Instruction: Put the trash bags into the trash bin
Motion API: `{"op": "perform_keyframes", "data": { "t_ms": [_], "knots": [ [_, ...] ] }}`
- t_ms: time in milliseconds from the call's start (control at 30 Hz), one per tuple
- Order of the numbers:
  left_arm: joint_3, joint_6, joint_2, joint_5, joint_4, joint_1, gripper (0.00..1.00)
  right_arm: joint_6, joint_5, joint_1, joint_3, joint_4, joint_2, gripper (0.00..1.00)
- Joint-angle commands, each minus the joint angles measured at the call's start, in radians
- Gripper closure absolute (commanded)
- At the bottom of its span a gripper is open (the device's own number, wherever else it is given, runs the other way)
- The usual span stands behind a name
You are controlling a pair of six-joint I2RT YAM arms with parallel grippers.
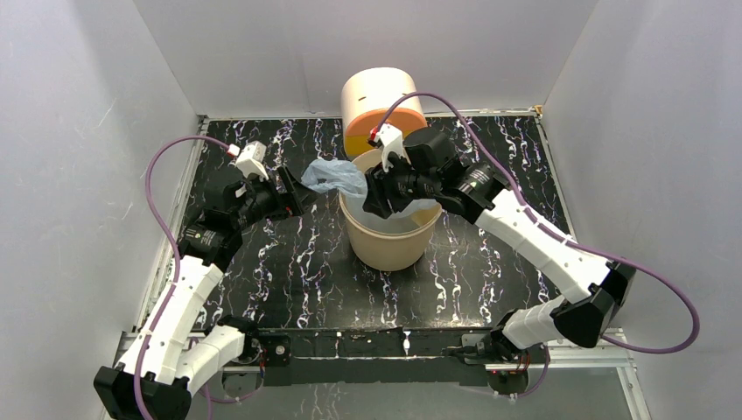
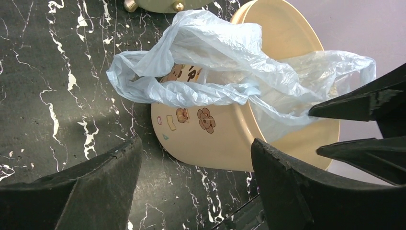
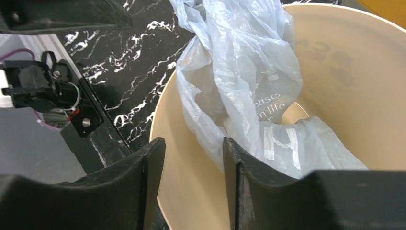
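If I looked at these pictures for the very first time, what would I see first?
Probably the crinkly pale-blue trash bag. It is draped over the left rim of the tan trash bin in the middle of the black marbled table, part inside and part hanging out. Next you'd spot the right gripper over the bin's mouth and the left gripper, open, on the bag's side of the bin.

Both arms reach inward toward the far middle, elbows bowed outward. The left gripper (image 1: 296,194) points right with its jaws wide apart and empty. The right gripper (image 1: 374,199) tips downward, jaws partly apart.
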Motion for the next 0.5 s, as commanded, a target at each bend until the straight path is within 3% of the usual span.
{"op": "perform_keyframes", "data": {
  "t_ms": [0, 167, 267, 467],
  "knots": [
    [-0.005, 0.005, -0.028, -0.036, 0.011, 0.007, 0.19, -0.033, -0.015, 0.000, 0.013, 0.042, -0.002, 0.49],
    [-0.015, 0.016, -0.032, -0.051, 0.005, 0.006, 0.19, -0.052, -0.039, 0.000, -0.013, 0.056, -0.034, 0.64],
    [-0.018, 0.007, -0.029, -0.046, 0.012, 0.006, 0.19, -0.054, -0.029, -0.001, 0.005, 0.033, -0.032, 0.54],
    [-0.021, -0.008, -0.027, -0.047, 0.034, 0.007, 0.19, -0.056, -0.052, 0.000, 0.030, 0.075, -0.027, 0.49]
  ]
}}
